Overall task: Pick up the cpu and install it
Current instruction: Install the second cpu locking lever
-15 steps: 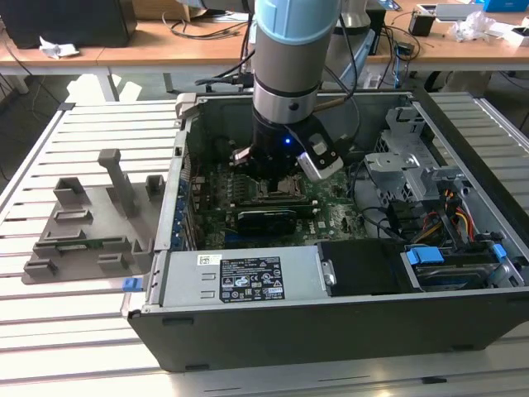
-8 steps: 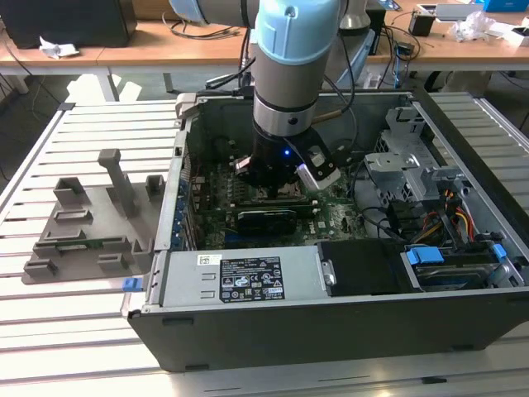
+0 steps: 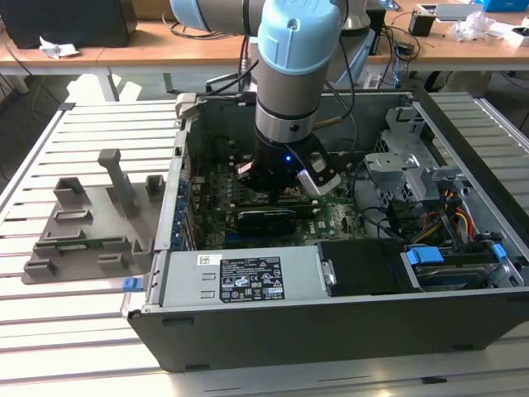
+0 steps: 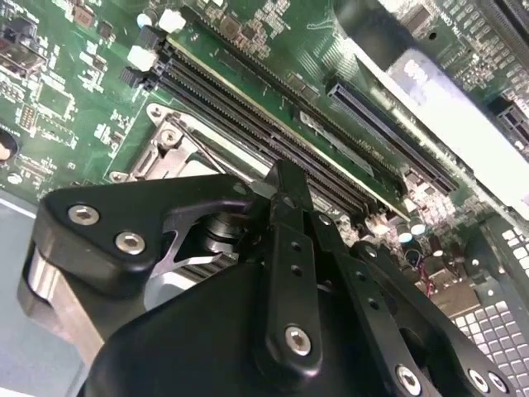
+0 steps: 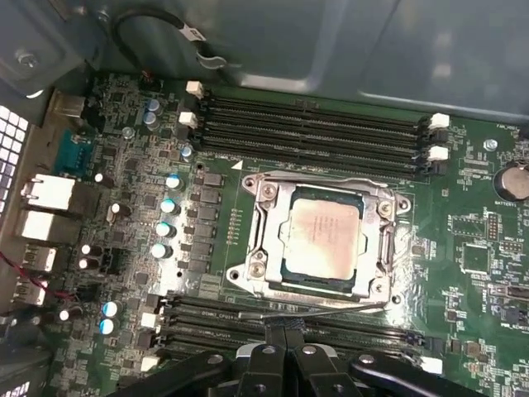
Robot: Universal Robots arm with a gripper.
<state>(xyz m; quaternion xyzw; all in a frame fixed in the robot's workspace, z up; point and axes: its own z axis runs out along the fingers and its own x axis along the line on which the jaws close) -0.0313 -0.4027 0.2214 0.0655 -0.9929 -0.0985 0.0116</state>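
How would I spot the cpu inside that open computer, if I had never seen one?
Look inside the open computer case, on the green motherboard below the robot's gripper. Between two banks of long black memory slots sits a square metal frame, and the cpu lies inside it. It is the one flat, shiny silver square among dark slots and small round capacitors.

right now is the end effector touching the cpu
Apart. In the first wrist view the cpu sits in its socket frame, and bare motherboard with memory slots lies between it and the end effector.
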